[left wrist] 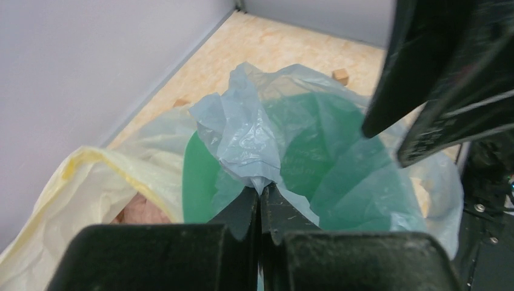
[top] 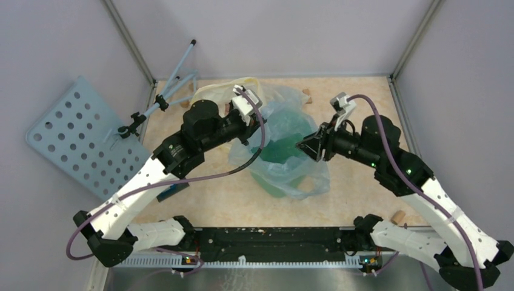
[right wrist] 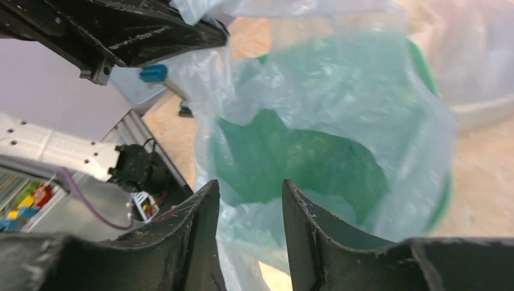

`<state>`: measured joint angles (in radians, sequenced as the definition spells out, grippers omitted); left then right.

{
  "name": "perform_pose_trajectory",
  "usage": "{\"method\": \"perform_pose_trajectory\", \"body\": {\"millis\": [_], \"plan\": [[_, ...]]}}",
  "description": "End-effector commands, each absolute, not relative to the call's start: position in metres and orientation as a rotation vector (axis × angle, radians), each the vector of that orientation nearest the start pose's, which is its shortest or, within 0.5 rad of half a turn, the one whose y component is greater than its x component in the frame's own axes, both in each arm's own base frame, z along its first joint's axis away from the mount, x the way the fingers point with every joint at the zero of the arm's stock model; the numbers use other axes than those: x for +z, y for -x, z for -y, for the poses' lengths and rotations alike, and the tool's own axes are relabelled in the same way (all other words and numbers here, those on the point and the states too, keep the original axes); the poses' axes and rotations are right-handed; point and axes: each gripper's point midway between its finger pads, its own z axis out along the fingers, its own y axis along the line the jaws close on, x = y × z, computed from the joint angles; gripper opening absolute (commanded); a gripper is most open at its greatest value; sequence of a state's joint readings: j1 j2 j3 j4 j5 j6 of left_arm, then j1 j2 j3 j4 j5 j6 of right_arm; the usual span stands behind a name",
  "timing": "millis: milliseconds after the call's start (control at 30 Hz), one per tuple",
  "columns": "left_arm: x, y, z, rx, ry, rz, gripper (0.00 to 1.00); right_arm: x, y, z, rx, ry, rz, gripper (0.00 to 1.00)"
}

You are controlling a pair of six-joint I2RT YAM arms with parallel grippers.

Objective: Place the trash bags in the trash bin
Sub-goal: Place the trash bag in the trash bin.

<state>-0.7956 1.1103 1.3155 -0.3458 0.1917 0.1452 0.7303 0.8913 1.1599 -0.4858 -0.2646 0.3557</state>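
Trash bag (left wrist: 254, 136) draped into trash bin (left wrist: 199, 179)

At mid-surface (top: 363, 200), the pale-blue film lines the mint-green bin and spills over its rim. The left tool (left wrist: 260, 193) is pinched tight on a gathered fold of the bag's edge. The right tool (right wrist: 250, 189) stands parted at the opposite rim, film showing in the gap.

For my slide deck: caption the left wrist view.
Left gripper pinches the pale-blue trash bag draped over the mint-green bin, a whitish yellow-rimmed bag beside it.
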Motion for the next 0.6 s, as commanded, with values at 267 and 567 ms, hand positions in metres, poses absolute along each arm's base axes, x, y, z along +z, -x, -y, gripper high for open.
{"method": "perform_pose_trajectory", "body": {"millis": [267, 567], "plan": [[0.403, -0.264, 0.268, -0.557, -0.713, -1.521, 0.00, 0.312, -0.175, -0.175, 0.703, 0.397, -1.937, 0.55], [0.405, -0.279, 0.262, -0.479, -0.663, -1.530, 0.00, 0.281, -0.190, -0.168, 0.638, 0.248, -2.004, 0.52]]}}
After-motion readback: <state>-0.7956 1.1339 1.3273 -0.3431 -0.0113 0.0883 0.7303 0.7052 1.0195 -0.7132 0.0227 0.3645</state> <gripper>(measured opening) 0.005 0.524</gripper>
